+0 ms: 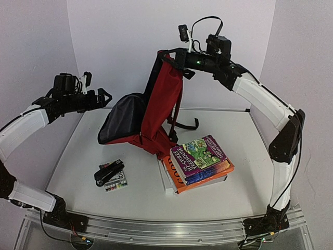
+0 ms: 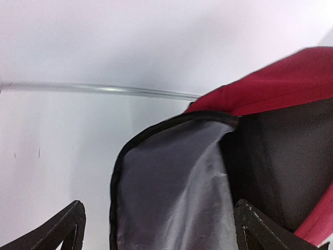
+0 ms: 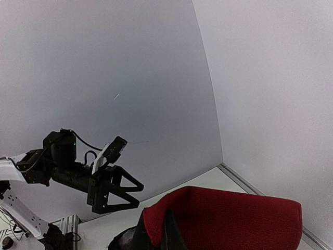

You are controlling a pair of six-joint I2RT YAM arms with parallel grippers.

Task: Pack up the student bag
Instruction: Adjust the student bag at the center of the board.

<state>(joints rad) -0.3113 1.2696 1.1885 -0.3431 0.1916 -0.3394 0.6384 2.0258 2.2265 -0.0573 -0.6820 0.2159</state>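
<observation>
The student bag point(image 1: 156, 109), dark red with black straps, hangs upright over the middle of the table. My right gripper point(image 1: 179, 58) is shut on its top edge and holds it up. In the right wrist view the red top fabric point(image 3: 234, 219) shows at the bottom, and it hides my own fingers. The bag's main flap point(image 1: 122, 117) gapes to the left, showing grey lining point(image 2: 171, 182). My left gripper point(image 1: 105, 97) stands open just left of that flap at its upper edge. Its two fingertips point(image 2: 260, 226) straddle the lining without touching it.
A stack of books point(image 1: 200, 160) lies to the right of the bag, near the table's middle. A black stapler point(image 1: 108, 170) and a small box of colours point(image 1: 116, 183) lie front left. Walls close the back and both sides.
</observation>
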